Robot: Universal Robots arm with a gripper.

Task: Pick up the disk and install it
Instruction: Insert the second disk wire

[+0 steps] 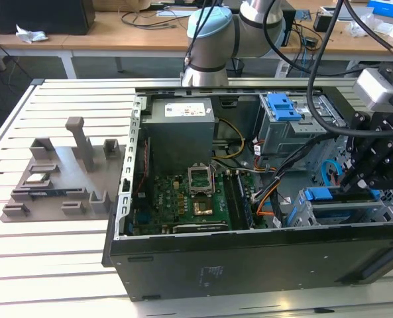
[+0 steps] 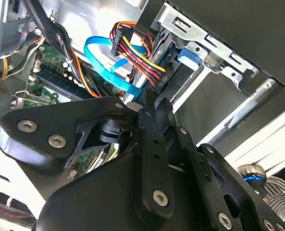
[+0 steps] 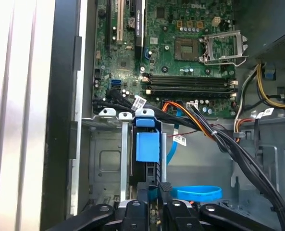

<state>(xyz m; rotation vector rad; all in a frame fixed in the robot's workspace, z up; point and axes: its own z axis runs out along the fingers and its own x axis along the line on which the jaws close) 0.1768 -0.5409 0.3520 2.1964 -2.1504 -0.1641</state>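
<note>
First wrist view | disk blue-framed, edge-on in bay | fingers part open by it

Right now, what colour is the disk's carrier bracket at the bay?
Blue. The disk shows it best in the first wrist view, just ahead of the gripper.

An open black desktop computer case lies on its side on a white slatted desk. Inside, a green motherboard sits beside a grey metal power supply box, with a bundle of orange, red and yellow wires and a flat light-blue data cable running to the disk bay. A grey plastic fixture tray with upright posts rests on the desk beside the case.
</note>
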